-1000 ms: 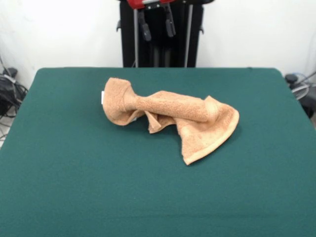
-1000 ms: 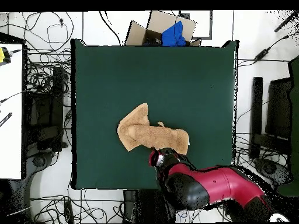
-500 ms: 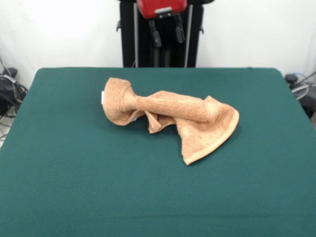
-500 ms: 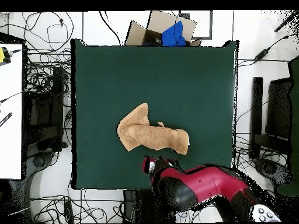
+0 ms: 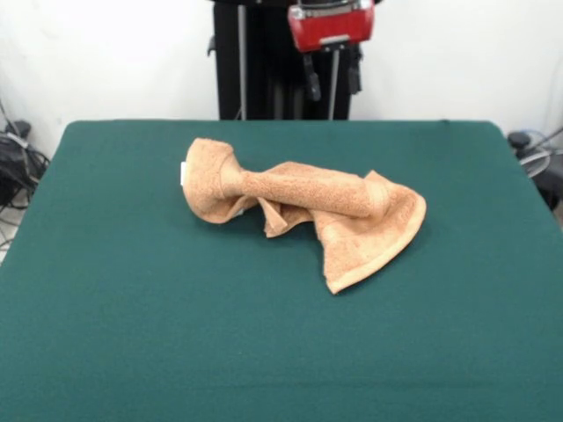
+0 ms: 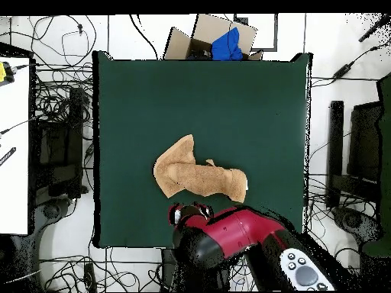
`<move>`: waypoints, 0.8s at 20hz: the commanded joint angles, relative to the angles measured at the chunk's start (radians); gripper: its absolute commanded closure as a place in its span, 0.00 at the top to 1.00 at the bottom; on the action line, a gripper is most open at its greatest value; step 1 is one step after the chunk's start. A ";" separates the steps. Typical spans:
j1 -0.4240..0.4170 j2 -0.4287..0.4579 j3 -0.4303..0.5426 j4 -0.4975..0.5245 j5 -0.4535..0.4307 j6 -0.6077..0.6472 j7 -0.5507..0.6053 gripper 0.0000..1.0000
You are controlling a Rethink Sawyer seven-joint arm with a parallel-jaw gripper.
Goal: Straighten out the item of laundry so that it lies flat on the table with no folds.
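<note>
The light-orange towel (image 5: 299, 207) lies crumpled near the middle of the dark green table (image 5: 132, 308). Its middle is twisted into a roll, one hemmed corner fans out at the front right, and a tiny white tag (image 5: 183, 173) shows at its left end. In the overhead view the towel (image 6: 198, 177) lies on the table (image 6: 229, 99) just above the arm. My gripper (image 5: 332, 83) hangs open and empty over the table's far edge, behind the towel's right half and apart from it. It also shows in the overhead view (image 6: 183, 214), below the towel.
The black pedestal (image 5: 264, 61) stands behind the table's far edge. A cardboard box with a blue thing in it (image 6: 218, 42) sits off the table's opposite edge. Cables lie on the floor around the table, and a white desk (image 6: 14, 145) stands beside it.
My gripper has moved along the table's far edge, to the right in the front view, and slightly lower. The towel has not moved.
</note>
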 commanded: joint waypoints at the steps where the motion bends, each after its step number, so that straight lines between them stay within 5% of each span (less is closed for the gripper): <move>1: 0.060 0.030 -0.199 -0.119 0.024 -0.027 0.203 1.00; 10: 0.106 0.124 -0.320 -0.206 0.037 -0.048 0.189 1.00; 16: 0.245 0.145 -0.492 -0.293 0.039 -0.051 0.260 1.00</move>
